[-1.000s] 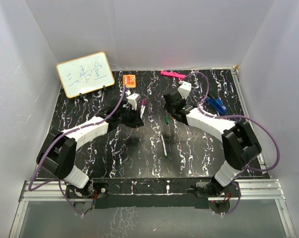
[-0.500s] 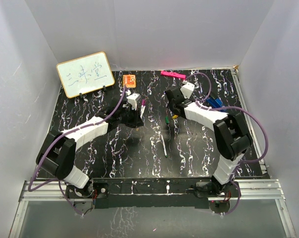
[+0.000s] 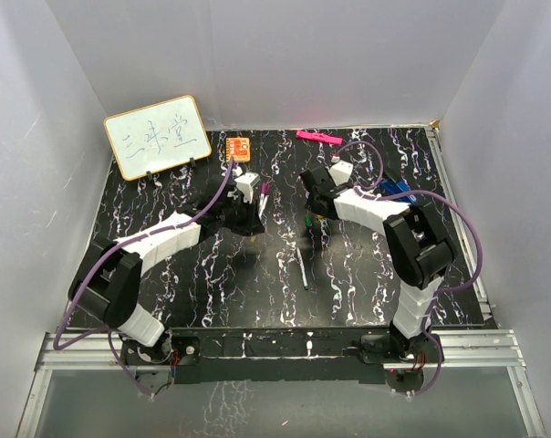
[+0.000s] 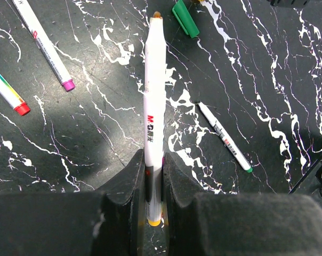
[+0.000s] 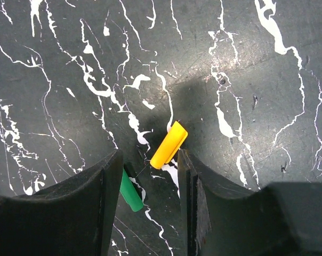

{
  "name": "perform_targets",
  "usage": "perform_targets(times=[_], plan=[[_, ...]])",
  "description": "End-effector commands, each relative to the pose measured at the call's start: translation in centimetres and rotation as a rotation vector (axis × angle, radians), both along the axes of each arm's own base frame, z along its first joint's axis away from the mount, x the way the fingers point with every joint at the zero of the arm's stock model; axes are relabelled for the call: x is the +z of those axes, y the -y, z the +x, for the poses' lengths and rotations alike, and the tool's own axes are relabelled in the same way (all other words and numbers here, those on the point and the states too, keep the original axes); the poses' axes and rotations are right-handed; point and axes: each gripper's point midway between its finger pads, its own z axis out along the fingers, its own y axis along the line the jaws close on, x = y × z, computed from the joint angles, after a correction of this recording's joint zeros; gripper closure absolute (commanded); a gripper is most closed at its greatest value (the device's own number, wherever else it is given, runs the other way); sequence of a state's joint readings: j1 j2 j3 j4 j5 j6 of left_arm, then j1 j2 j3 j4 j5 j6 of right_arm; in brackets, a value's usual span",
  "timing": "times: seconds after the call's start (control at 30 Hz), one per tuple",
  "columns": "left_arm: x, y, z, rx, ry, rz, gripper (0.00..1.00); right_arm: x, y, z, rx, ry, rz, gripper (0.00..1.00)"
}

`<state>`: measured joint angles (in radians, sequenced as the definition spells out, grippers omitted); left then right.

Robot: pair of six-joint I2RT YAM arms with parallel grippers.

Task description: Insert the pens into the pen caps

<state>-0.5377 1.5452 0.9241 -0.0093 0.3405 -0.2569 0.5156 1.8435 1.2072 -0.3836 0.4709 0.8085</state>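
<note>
From above, my right arm has folded in over the last second. Its elbow now sits closer to the middle of the counter, and my right pincer has come down just right of the green cap. My left arm has not moved, and my left pincer hangs left of that cap. I judge that the right side is lining up for a cap pickup, and a purple pen is already capped. A green-tipped pen lies nearer to me, well apart from both pincers. This view is too small to show either pincer's jaws or what the right one is aiming at.

The left wrist view shows it. My left pincer is clamped on the orange-tipped pen, gripping near its yellow rear end. The bare tip points away toward the green cap at the far edge. To the left lie a purple-tipped pen and a red-tipped pen, the purple one capped.

The right wrist view shows what neither of the others does. My right pincer stands open, a little wider than a second ago. The yellow cap lies flat on the counter between its jaws, nearer the right one. I cannot tell whether they touch. The green cap pokes out under the left jaw.
</note>
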Motion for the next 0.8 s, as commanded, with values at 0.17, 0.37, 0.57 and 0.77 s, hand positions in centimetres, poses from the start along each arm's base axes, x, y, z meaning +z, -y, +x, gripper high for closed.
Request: perform_targets(times=[0.17, 0.37, 0.57, 0.77], plan=[[1.5, 0.5, 0.6, -0.02, 0.03, -0.022, 1.0, -0.3, 0.1, 0.7, -0.039, -0.025, 0.003, 0.56], [1.6, 0.7, 0.6, -0.027, 0.036, -0.033, 1.0, -0.9, 0.5, 0.8, -0.07, -0.036, 0.0, 0.56], [1.2, 0.7, 0.5, -0.03, 0.029, -0.032, 1.0, -1.8, 0.6, 1.1, -0.072, -0.059, 0.004, 0.58], [1.5, 0.7, 0.8, -0.021, 0.039, -0.032, 1.0, -2.6, 0.8, 0.3, -0.063, -0.105, -0.011, 0.63]])
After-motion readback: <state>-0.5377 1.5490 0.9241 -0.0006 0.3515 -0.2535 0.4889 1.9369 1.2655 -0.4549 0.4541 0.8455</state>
